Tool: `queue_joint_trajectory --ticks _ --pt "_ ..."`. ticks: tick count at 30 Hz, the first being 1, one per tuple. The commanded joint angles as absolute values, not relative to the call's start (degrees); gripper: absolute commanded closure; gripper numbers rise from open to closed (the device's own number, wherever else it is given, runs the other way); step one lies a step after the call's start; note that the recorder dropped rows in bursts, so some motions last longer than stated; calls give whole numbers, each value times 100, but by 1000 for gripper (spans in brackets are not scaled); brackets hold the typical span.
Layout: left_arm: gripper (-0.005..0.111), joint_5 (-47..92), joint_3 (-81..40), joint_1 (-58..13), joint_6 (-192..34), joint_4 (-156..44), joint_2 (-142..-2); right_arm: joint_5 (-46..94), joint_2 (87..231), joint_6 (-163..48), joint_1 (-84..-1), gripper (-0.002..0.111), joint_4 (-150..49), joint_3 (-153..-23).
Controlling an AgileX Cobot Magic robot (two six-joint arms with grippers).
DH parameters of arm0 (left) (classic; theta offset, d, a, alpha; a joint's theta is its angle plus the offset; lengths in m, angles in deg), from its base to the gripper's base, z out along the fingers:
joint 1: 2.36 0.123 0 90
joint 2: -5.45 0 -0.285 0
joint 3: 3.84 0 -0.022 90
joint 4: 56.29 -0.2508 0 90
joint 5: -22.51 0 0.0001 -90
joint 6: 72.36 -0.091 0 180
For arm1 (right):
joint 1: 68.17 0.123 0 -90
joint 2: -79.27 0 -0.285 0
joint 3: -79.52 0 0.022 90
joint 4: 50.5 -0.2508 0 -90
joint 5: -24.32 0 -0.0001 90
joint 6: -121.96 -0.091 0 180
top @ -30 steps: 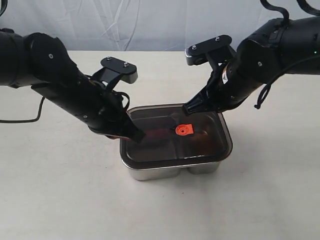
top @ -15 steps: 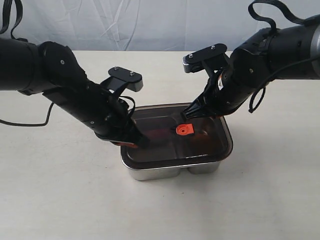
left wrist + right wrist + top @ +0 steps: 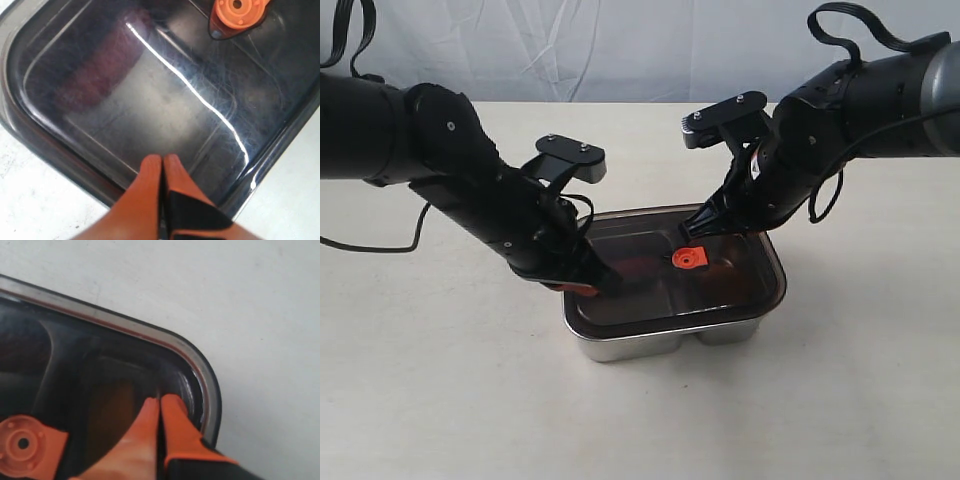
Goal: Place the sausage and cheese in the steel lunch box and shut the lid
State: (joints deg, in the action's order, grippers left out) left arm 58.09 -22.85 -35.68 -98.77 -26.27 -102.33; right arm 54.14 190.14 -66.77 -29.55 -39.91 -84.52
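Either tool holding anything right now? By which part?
Nothing is held. The left tool and right tool are both shut with nothing between the fingers. Their closed tips are down at the lid, near its rim.

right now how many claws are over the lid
2. The left claw, shut, is at the left side of the lid in the exterior view. The right claw, shut, is at its back edge, beside the orange valve. Neither is hidden.

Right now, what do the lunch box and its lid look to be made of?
The steel lunch box: polished metal, likely stainless, with bright mirror-like walls. The lid: dark tinted see-through plastic, probably; glossy glare streaks, and the box's inside shows faintly through it.
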Motion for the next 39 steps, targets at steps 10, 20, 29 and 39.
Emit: queue_joint_trajectory --ticks 10,20,29,39 --pt "107 6353 -2109 -3567 -9336 -3464 -10310 5486 19261 -6589 -2950 108 -4310 -8370" --pt "107 6387 -2109 -3567 -9015 -3767 -10310 5522 19261 -6564 -2950 108 -4366 -8360" --pt "107 6430 -2109 -3567 -8876 -3925 -10369 5584 19727 -6535 -2950 108 -4523 -8360" --pt "107 6431 -2095 -3557 -8876 -3995 -10219 5559 19650 -6535 -2950 108 -4523 -8373"
